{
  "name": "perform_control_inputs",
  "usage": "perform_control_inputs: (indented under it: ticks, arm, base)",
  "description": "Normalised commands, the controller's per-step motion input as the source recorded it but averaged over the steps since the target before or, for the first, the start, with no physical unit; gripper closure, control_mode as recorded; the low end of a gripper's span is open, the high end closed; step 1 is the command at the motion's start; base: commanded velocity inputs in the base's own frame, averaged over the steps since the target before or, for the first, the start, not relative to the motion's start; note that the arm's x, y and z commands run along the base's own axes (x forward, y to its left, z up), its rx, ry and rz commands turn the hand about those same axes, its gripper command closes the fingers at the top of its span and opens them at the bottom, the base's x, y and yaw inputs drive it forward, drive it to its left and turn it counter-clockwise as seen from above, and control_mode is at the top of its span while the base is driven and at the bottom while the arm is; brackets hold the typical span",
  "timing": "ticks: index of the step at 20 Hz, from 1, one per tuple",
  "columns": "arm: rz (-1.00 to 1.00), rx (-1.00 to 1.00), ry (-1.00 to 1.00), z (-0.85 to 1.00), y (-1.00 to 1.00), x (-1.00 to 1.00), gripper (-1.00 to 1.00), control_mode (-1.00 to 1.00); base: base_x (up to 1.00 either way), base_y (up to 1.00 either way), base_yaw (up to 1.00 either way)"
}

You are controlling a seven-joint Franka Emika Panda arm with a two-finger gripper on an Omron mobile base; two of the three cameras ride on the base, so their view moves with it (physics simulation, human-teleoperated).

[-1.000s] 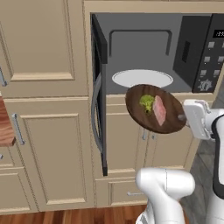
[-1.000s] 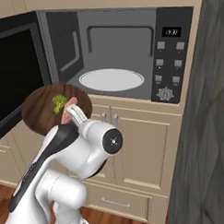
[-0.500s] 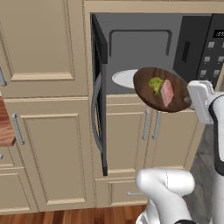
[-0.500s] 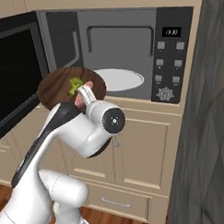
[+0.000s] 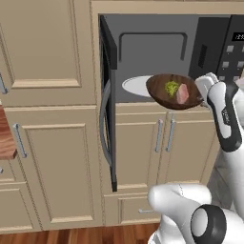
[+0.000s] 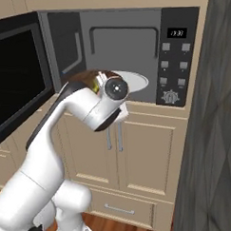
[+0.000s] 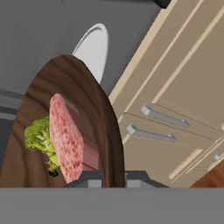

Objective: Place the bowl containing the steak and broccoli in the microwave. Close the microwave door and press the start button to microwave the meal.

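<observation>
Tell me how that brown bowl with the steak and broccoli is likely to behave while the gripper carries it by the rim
The bowl looks stiff and wooden, so it probably won't flex. Pinched at one rim by the gripper, it may sag or twist. Being shallow, it could let the steak and broccoli slide if tilted.

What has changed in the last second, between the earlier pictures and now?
The gripper, shut on the bowl's rim throughout, has carried the bowl up and forward to the microwave opening, partly over the turntable plate. The steak and broccoli remain inside it. The microwave door stays open.
</observation>
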Motion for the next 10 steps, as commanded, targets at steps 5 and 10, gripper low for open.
perform_control_inputs:
  ticks: [5, 10]
  arm:
    - [-0.08, -0.09, 0.09, 0.39, -0.07, 0.61, 1.00, -1.00]
    - [0.00, -0.03, 0.11, 0.00, 0.00, 0.74, 1.00, -1.00]
  base:
    - [0.00, 0.00, 0.00]
    - [0.00, 0.00, 0.00]
